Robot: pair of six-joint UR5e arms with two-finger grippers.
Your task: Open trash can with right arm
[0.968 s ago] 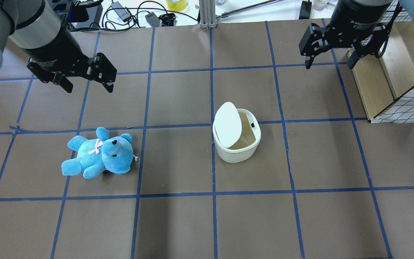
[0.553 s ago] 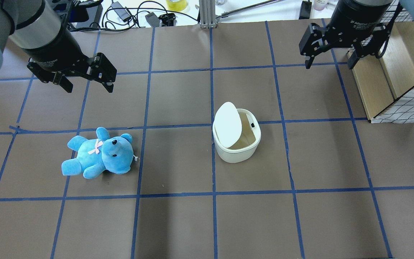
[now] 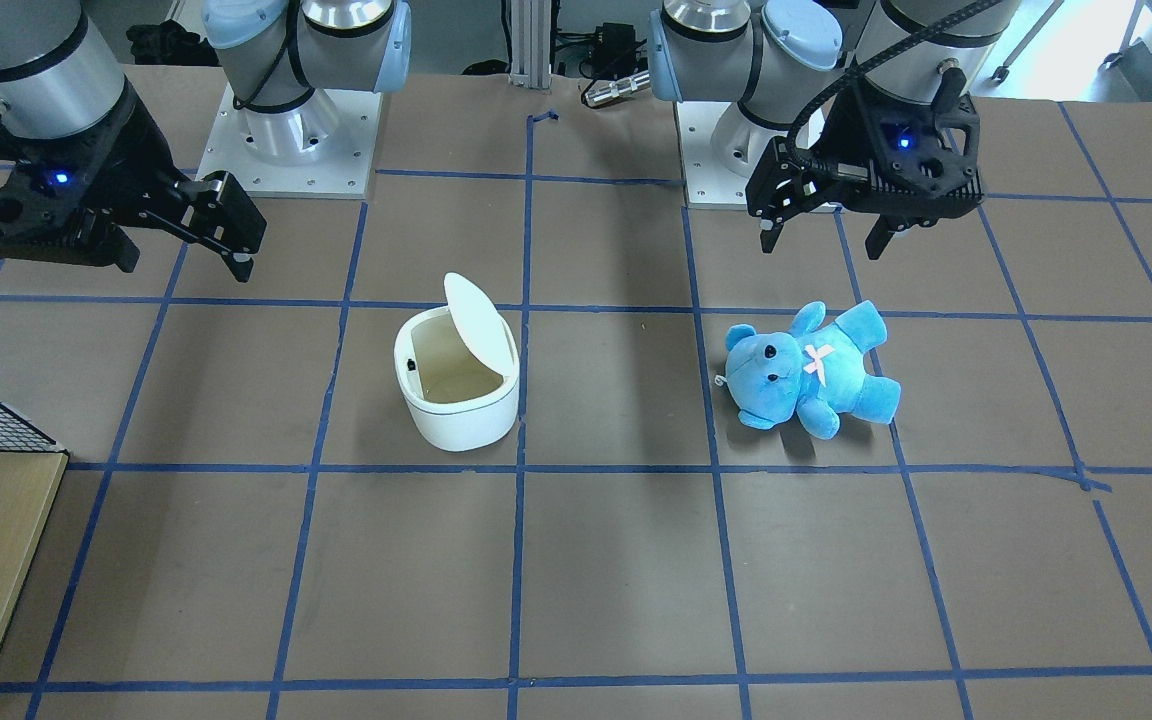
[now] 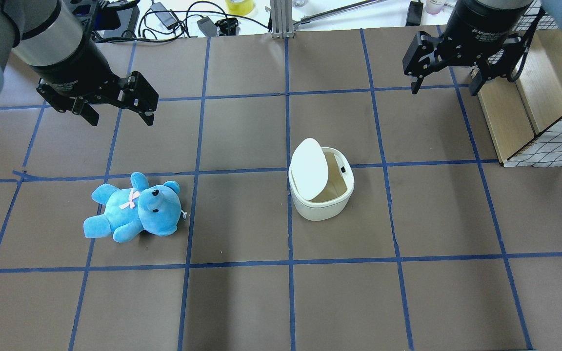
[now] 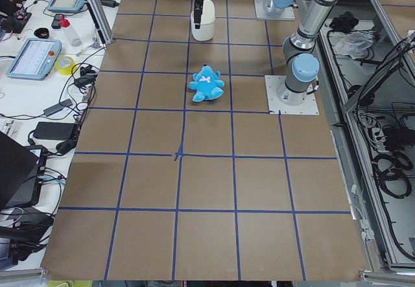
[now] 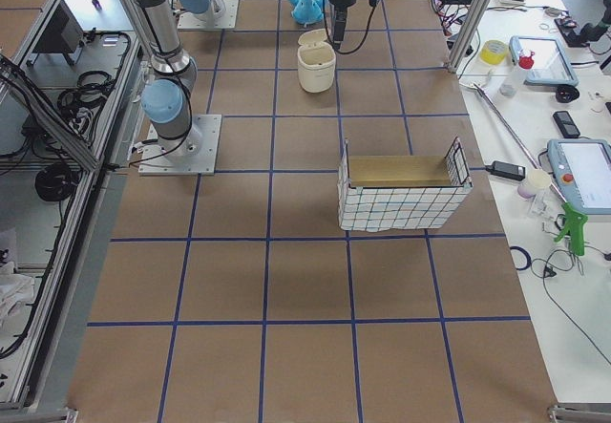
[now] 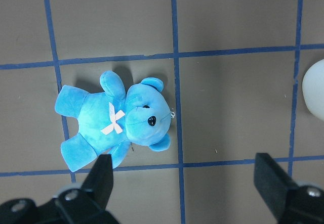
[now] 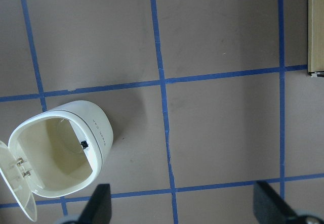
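The white trash can (image 4: 321, 202) stands mid-table with its flip lid (image 4: 310, 168) raised on the left side, so the beige inside shows. It also shows in the front view (image 3: 458, 410) and the right wrist view (image 8: 66, 148). My right gripper (image 4: 443, 88) is open and empty, hanging high over the table beyond and to the right of the can, apart from it. Its two fingertips frame the right wrist view's bottom edge (image 8: 183, 209). My left gripper (image 4: 121, 117) is open and empty above the far left, over a blue plush bear (image 4: 134, 207).
A wire-mesh basket with wooden boards (image 4: 530, 97) stands at the right edge, just beside the right gripper. The bear also lies below the left gripper in the left wrist view (image 7: 116, 120). Cables and tools lie past the table's far edge.
The right gripper has shifted slightly to the left. The can, its raised lid, the bear and the left arm have not moved.
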